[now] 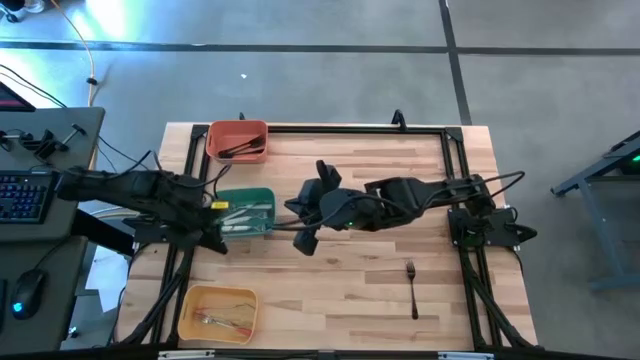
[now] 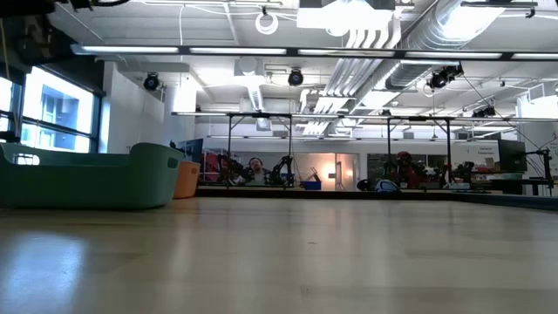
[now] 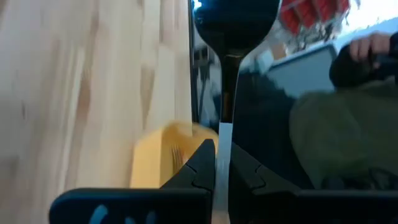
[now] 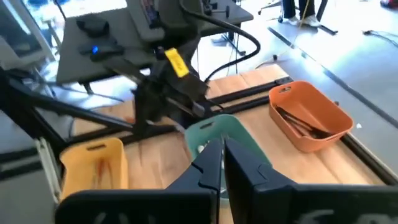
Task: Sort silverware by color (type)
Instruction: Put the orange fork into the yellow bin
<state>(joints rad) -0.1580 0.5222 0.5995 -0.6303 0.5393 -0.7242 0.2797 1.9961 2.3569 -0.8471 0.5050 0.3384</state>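
My left gripper is at the table's left side, between the green bin and the yellow bin. It is shut on a spoon with a dark-looking bowl and a white handle. My right gripper is over the table's middle, pointing at the green bin. Its fingers are shut and I see nothing between them. A black fork lies flat on the table to the right. The orange bin holds black pieces, the green bin white-handled ones and the yellow bin orange-handled ones. My left gripper pinches the spoon's white handle between its two fingers. The handle runs along the fingers, and the bowl sticks out well past the fingertips. The spoon is off the table.
A black frame runs along the table's edges. In the low view the green bin and the orange bin stand at the left. A desk with a keyboard stands left of the table. A person's hand shows beyond the table.
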